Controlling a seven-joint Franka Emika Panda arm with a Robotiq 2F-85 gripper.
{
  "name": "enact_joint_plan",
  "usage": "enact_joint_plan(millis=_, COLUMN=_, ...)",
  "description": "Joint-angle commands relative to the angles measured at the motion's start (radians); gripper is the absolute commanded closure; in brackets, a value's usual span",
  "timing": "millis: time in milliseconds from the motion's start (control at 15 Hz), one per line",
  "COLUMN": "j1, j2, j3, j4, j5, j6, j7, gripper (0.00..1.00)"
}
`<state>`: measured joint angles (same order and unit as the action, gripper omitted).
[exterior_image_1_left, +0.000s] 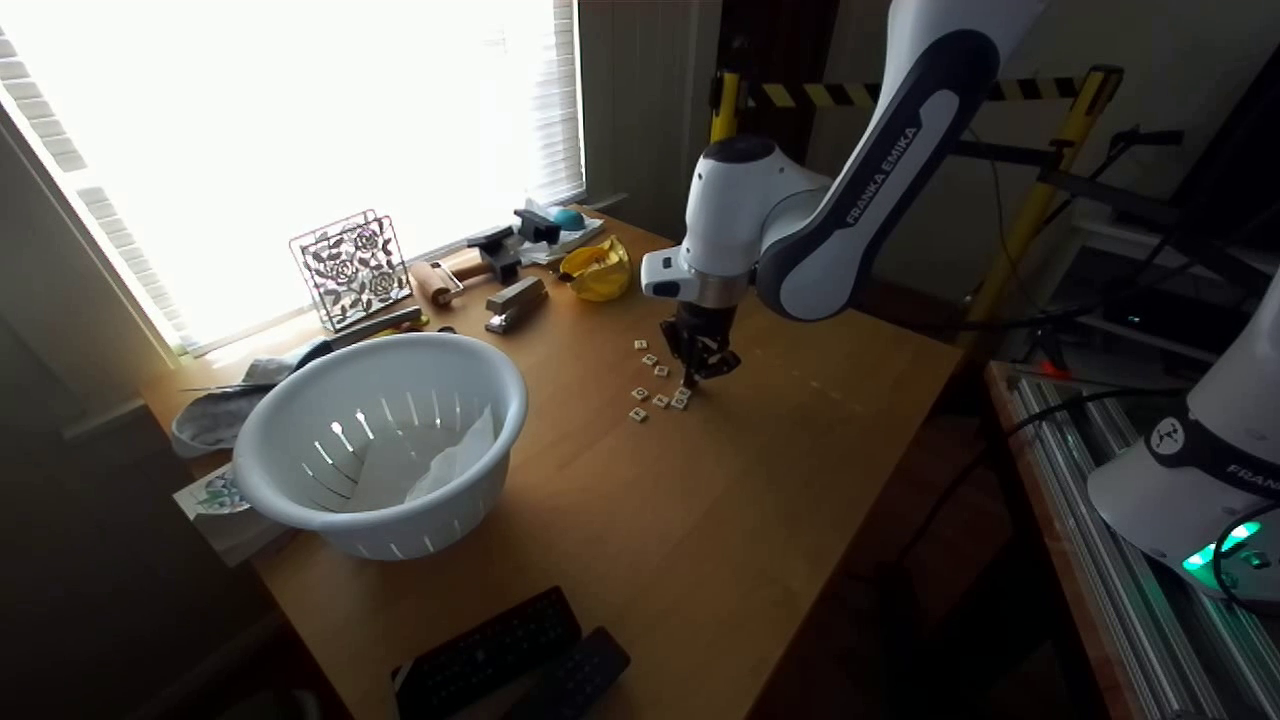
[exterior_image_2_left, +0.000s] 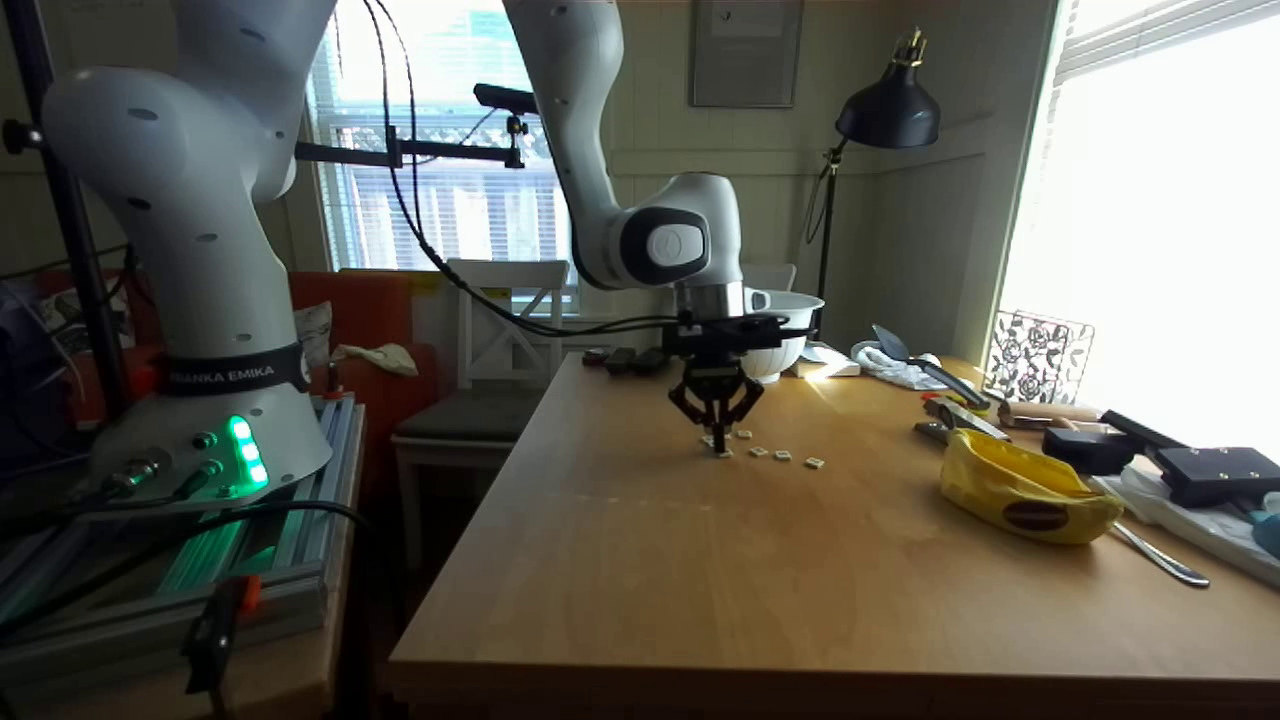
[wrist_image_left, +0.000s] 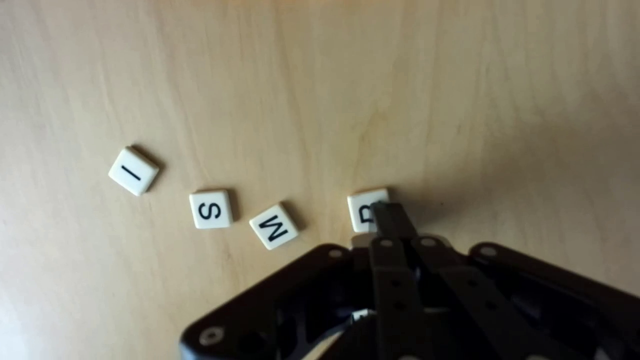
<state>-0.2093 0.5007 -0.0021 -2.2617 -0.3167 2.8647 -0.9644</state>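
Observation:
My gripper (wrist_image_left: 391, 206) is shut, its fingertips together with nothing visible between them. The tips cover the right part of a white letter tile (wrist_image_left: 361, 212), so its letter is only partly legible; whether they press on it I cannot tell. To the left in the wrist view lie an M tile (wrist_image_left: 273, 226), an S tile (wrist_image_left: 211, 209) and an I tile (wrist_image_left: 133, 171), all flat on the wooden table. Under the gripper's linkage a sliver of another tile (wrist_image_left: 361, 314) shows. In both exterior views the gripper (exterior_image_1_left: 690, 383) points straight down among several scattered tiles (exterior_image_2_left: 783, 456).
A white colander (exterior_image_1_left: 380, 440) with paper inside stands near the table's end, with dark remotes (exterior_image_1_left: 490, 650) close by. Along the window side lie a stapler (exterior_image_1_left: 516, 303), a yellow pouch (exterior_image_2_left: 1025, 490), a wooden roller (exterior_image_1_left: 436, 284) and a metal floral holder (exterior_image_1_left: 352, 268).

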Motion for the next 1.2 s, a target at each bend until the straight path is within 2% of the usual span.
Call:
enact_joint_plan(millis=0, j1=-0.005, j2=-0.03, j3=0.001, j4=-0.041, j5=-0.012, j6=-0.005, j7=-0.03, gripper=1.0)
enact_joint_plan(millis=800, j1=-0.005, j2=-0.028, j3=0.003, j4=-0.045, j5=-0.006, j6=0.04, j7=-0.036, gripper=1.0)
enact_joint_plan(millis=1133, j1=-0.027, j2=-0.052, j3=0.018, j4=-0.065, j5=0.006, j6=0.06, j7=-0.048, gripper=1.0)
